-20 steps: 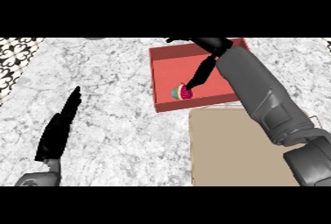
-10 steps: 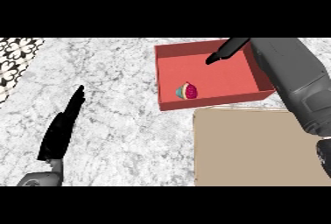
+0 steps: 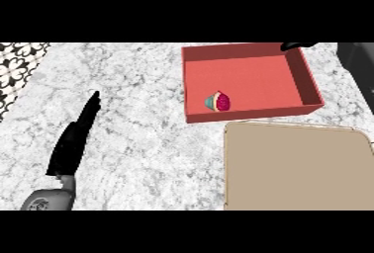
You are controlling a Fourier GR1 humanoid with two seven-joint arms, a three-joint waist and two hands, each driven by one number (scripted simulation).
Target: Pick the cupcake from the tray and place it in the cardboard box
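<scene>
No text, label, brand, number or sign can be read on anything here; the tiles at far left carry only a pattern.

Grey-veined marble and a patterned strip at its edge.
The white, grey-veined marble counter top (image 3: 146, 148) spreads under and all round the left hand (image 3: 73, 143). A black-and-white flower-patterned strip (image 3: 18, 64) lies along the counter's edge, beyond the hand's fingertips and off to its outer side, apart from it.

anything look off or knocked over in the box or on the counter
Yes: the cupcake lies tipped on its side near the front-left corner of the red box, not upright. Nothing looks spilled or damaged on the counter.
</scene>
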